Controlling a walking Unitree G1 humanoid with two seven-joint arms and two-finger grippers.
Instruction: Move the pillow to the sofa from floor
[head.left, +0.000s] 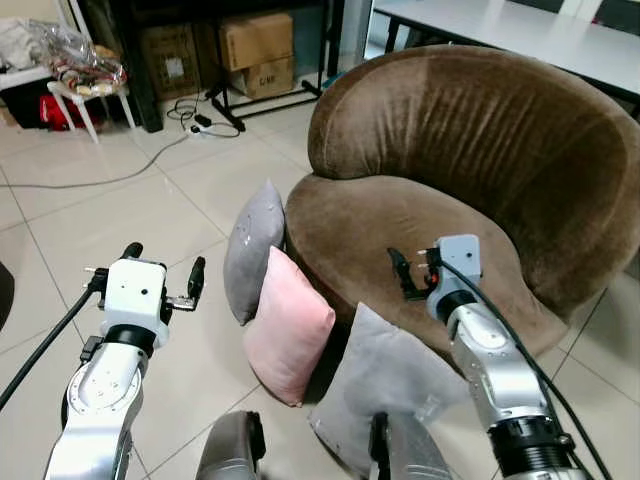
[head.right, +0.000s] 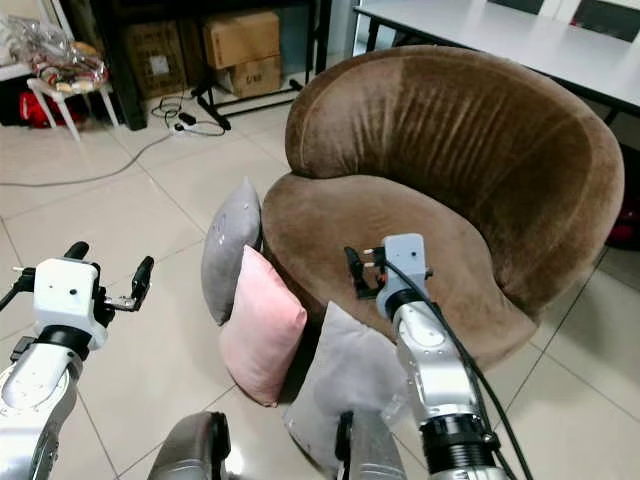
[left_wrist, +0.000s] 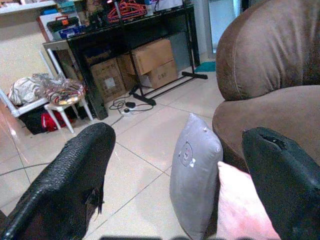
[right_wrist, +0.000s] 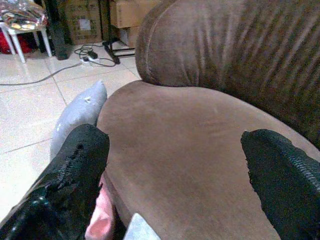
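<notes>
Right gripper (head.left: 412, 272) spread wide, empty, above the brown velvet round sofa (head.left: 480, 170) seat. Left gripper (head.left: 163, 272) likewise wide, over pale floor tiles (head.left: 130, 210). Pink square pillow (head.left: 288, 325) on the floor against the sofa front, between two grey pillows (head.left: 254, 248). Black metal shelf with cardboard boxes (left_wrist: 145, 57) clearer from the left wrist.

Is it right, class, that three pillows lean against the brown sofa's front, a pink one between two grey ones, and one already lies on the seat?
Not quite. The left eye view shows the seat bare; the pink pillow and both grey pillows stand on the floor.
</notes>
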